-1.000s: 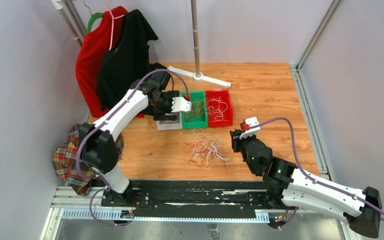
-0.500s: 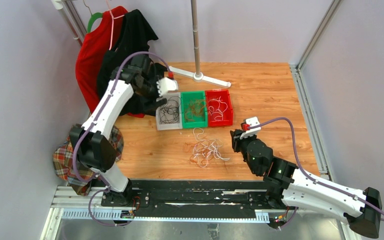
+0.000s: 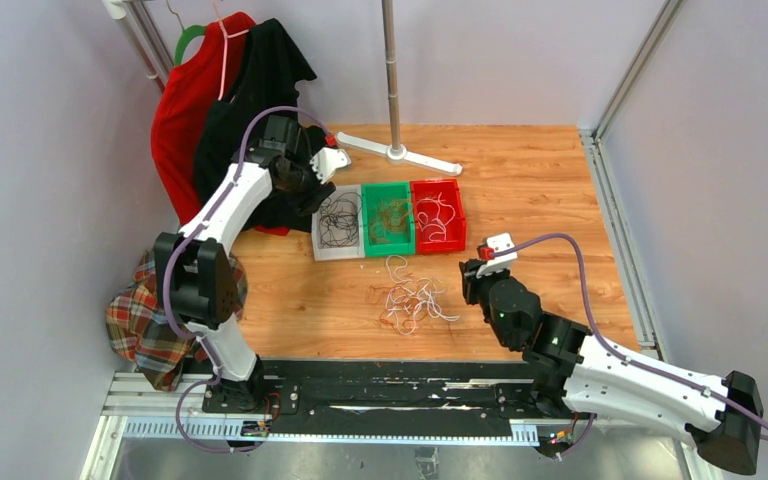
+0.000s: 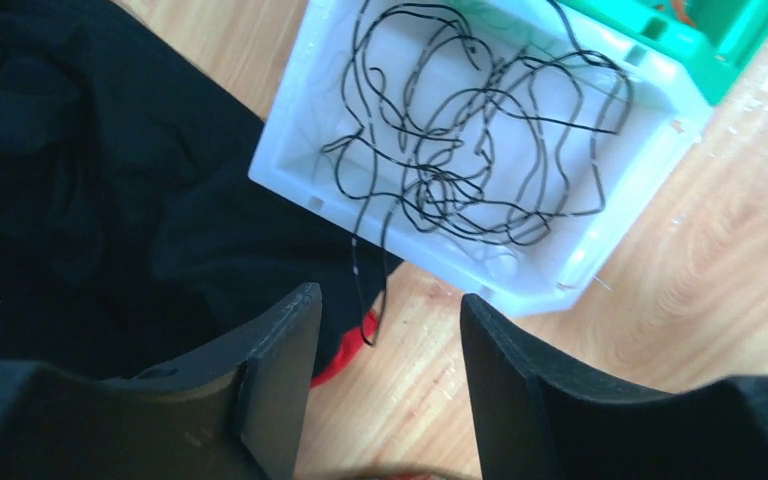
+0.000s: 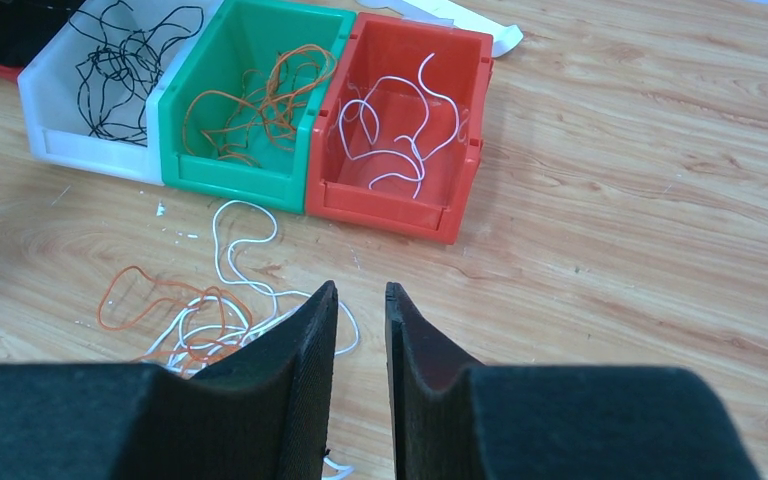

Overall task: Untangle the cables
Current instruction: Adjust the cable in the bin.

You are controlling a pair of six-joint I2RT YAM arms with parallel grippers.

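Note:
A loose tangle of white and orange cables [image 3: 412,300] lies on the wooden table in front of three bins; in the right wrist view the tangle [image 5: 198,325] sits just left of my fingers. Black cables [image 4: 480,170] fill the white bin [image 3: 322,246], and one strand hangs over its wall. Orange cables [image 5: 260,100] lie in the green bin [image 3: 379,249], white cables [image 5: 400,130] in the red bin [image 3: 440,245]. My left gripper [image 3: 315,180] [image 4: 390,300] hovers open and empty by the white bin's far-left corner. My right gripper [image 3: 470,278] [image 5: 360,290] stands narrowly open and empty, right of the tangle.
Black and red garments [image 3: 250,110] hang on a rack at the back left, and black cloth [image 4: 80,180] lies against the white bin. A stand's pole and white foot [image 3: 400,153] rise behind the bins. Plaid cloth [image 3: 135,315] lies at the left edge.
My left arm swung back and left from above the bins to the white bin's far-left corner, its jaws narrowing somewhat. The right arm barely moved.

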